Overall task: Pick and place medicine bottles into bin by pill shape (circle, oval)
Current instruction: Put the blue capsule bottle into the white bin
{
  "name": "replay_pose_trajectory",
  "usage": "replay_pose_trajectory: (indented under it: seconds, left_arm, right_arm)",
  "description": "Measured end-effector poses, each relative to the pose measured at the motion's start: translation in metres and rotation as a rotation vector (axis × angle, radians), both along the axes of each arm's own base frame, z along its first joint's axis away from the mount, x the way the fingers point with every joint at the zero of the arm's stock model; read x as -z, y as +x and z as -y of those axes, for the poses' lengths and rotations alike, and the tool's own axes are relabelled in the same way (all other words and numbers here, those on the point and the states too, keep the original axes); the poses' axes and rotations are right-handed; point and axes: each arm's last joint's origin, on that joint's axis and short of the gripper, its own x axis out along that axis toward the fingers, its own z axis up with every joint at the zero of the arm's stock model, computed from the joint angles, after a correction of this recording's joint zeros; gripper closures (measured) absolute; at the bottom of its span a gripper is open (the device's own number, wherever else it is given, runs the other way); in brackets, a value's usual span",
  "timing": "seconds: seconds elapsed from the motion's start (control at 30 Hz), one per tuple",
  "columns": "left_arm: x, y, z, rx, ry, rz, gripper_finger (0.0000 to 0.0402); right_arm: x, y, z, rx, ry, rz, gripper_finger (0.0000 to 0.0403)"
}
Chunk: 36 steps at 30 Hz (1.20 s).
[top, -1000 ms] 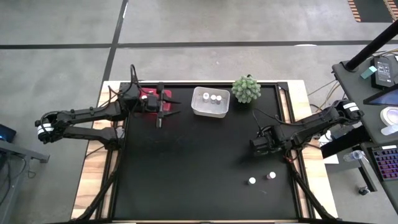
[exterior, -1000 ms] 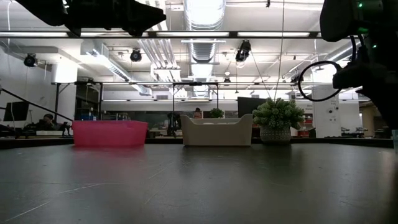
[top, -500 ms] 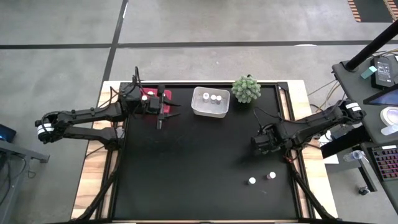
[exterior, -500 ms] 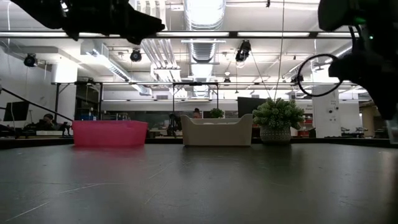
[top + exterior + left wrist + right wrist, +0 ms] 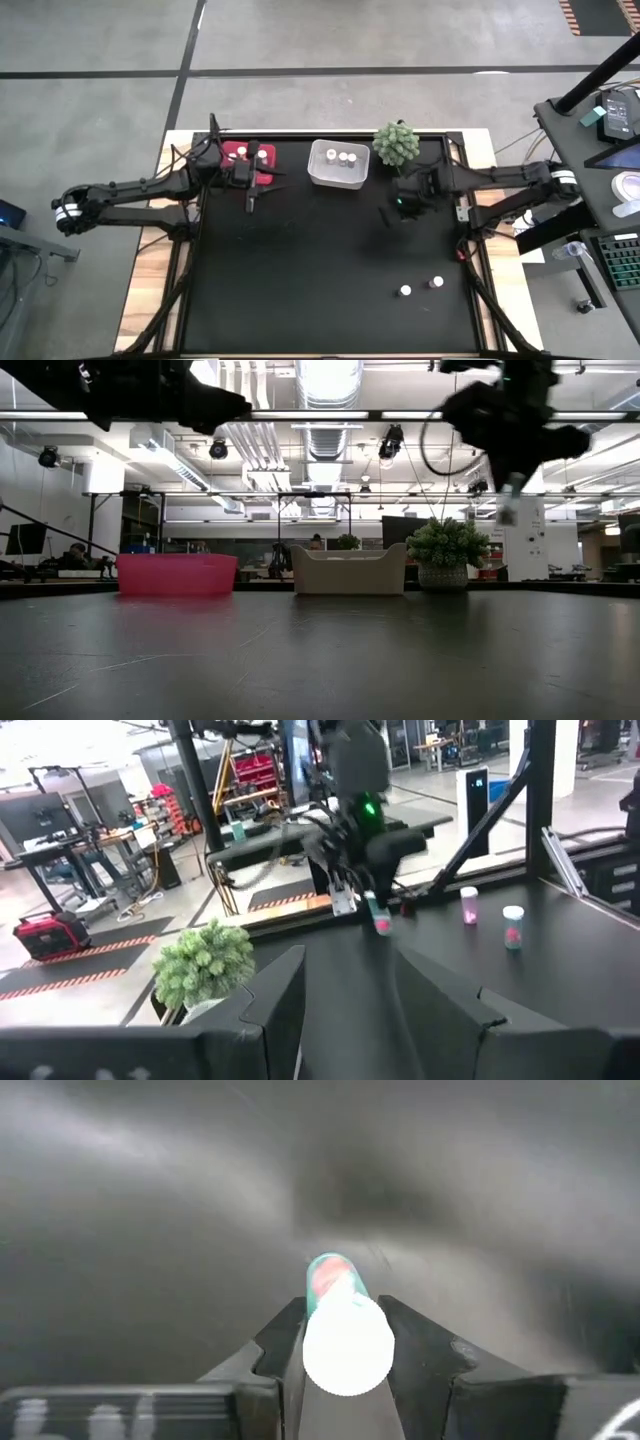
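Note:
My right gripper (image 5: 402,203) is shut on a small medicine bottle (image 5: 333,1276) with a white cap (image 5: 347,1344), high above the table in the low view (image 5: 508,510), just on the near side of the green plant (image 5: 397,143). My left gripper (image 5: 260,185) is open and empty beside the red bin (image 5: 228,150), which holds two bottles (image 5: 262,155). The white bin (image 5: 318,175) holds three bottles (image 5: 338,157). Two more bottles (image 5: 404,291) (image 5: 437,283) stand on the table at the near right. My right gripper pinches the bottle between its two fingers (image 5: 275,1350), at the sides of its capped end (image 5: 347,1344). The fingers point down. The bottle lies along the fingers, cap toward the wrist, and its other end sticks out past the fingertips. It is lifted clear of the table.
The plant (image 5: 447,555) stands at the far right, beside the white bin (image 5: 348,570); the red bin (image 5: 177,573) is at the far left. The black table top (image 5: 320,270) is bare in its middle and near left.
My right gripper, still shut on the bottle, has risen and gone from the table's right side toward the far edge and left, up to the plant. My left gripper has drawn back a little from over the red bin, baring the two bottles in it.

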Motion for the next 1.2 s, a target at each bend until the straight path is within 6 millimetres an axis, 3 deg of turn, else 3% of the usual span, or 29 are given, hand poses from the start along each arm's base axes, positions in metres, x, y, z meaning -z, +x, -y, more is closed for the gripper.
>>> replay_pose_trajectory:
  seconds: [0.3,0.47,0.87,1.0,1.2]
  left_arm:
    - [-0.009,-0.011,0.004,-0.010,0.048,0.063,0.0262]
    - [-0.006,-0.021,0.008,-0.012,0.045,0.057,0.0262]
    - [-0.010,-0.039,0.015,-0.012,0.036,0.038,0.0262]
    - [-0.010,-0.041,0.016,-0.012,0.034,0.034,0.0262]
    - [-0.009,-0.041,0.016,-0.012,0.031,0.026,0.0262]
  right_arm:
    - [-0.034,0.064,0.056,-0.197,-0.078,0.047,0.0297]
    - [-0.040,0.105,0.094,-0.310,-0.063,0.100,0.0297]
    - [-0.011,0.158,0.177,-0.427,-0.086,0.027,0.0297]
    - [0.002,0.167,0.190,-0.442,-0.086,0.014,0.0297]
    - [0.015,0.174,0.195,-0.460,-0.075,-0.004,0.0297]
